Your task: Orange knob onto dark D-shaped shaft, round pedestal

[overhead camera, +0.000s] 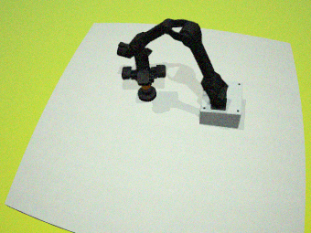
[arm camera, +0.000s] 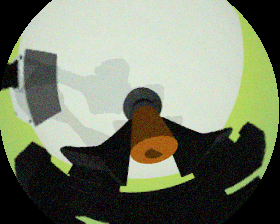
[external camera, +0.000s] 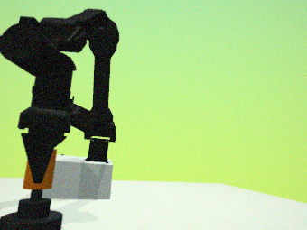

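Note:
The orange knob [overhead camera: 146,88] [external camera: 51,174] [arm camera: 150,125] is between the fingers of my gripper [overhead camera: 145,85] [external camera: 38,181] [arm camera: 146,121], which is shut on it. The dark round pedestal [overhead camera: 147,95] [external camera: 32,220] [arm camera: 142,93] stands directly below. In the exterior view a short length of the dark shaft [external camera: 36,194] shows between the knob's lower edge and the pedestal's raised collar, so the knob is above the pedestal. Whether the shaft's tip is inside the hole is hidden. The wrist view shows the knob's near end, with a dark mark on its face.
The arm's pale box-shaped base [overhead camera: 220,119] [external camera: 97,183] [arm camera: 42,85] stands to the right of the pedestal in the top view and at the left of the wrist view. The white table top [overhead camera: 151,176] carries the arm's shadows beside the pedestal.

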`<state>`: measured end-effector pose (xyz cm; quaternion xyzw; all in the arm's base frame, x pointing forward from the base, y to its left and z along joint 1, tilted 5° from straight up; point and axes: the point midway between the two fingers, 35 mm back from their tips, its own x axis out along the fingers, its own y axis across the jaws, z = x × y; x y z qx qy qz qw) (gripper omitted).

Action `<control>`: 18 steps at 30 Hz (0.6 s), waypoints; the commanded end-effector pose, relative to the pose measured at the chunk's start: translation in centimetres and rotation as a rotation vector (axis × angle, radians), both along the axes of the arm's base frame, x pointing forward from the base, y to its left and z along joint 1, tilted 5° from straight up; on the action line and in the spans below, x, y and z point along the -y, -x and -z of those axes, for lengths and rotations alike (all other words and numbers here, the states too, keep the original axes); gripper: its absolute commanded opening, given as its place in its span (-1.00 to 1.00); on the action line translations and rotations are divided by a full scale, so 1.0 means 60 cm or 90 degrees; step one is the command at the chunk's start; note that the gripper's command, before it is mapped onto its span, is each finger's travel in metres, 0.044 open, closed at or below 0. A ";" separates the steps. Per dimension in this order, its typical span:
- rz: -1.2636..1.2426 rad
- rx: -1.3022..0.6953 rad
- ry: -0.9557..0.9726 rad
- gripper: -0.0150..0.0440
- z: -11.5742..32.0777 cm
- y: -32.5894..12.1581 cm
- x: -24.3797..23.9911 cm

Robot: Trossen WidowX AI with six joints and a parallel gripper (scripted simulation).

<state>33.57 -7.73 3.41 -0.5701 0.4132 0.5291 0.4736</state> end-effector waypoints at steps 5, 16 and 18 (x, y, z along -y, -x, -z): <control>-0.002 -0.001 -0.001 -0.49 -0.003 0.002 -0.001; -0.128 0.003 0.012 -0.49 -0.004 -0.003 0.001; -0.135 0.003 0.012 -0.49 -0.003 -0.004 0.001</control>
